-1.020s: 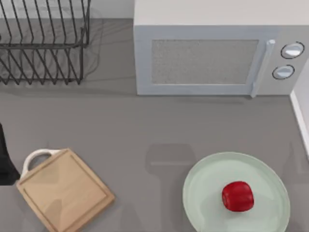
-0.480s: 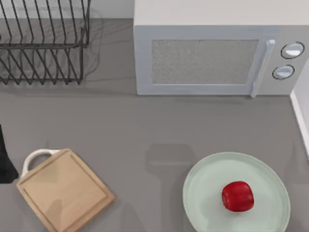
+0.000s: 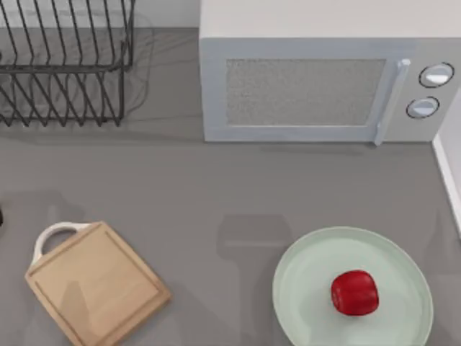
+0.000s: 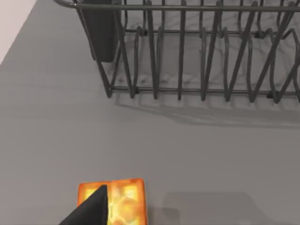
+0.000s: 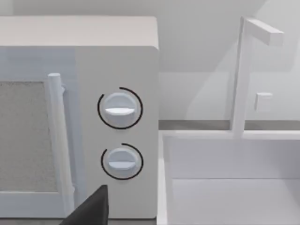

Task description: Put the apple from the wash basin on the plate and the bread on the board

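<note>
Left gripper [image 4: 93, 208] over bread [image 4: 125, 200] near the dish rack [image 4: 197, 51], finger spacing unclear. From above: apple [image 3: 354, 293] on plate [image 3: 353, 288], board [image 3: 97, 285] bare.

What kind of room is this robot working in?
Most likely a kitchen counter: there's a microwave at the back, a wire dish rack beside it, and a white sink with a faucet next to the microwave.
</note>
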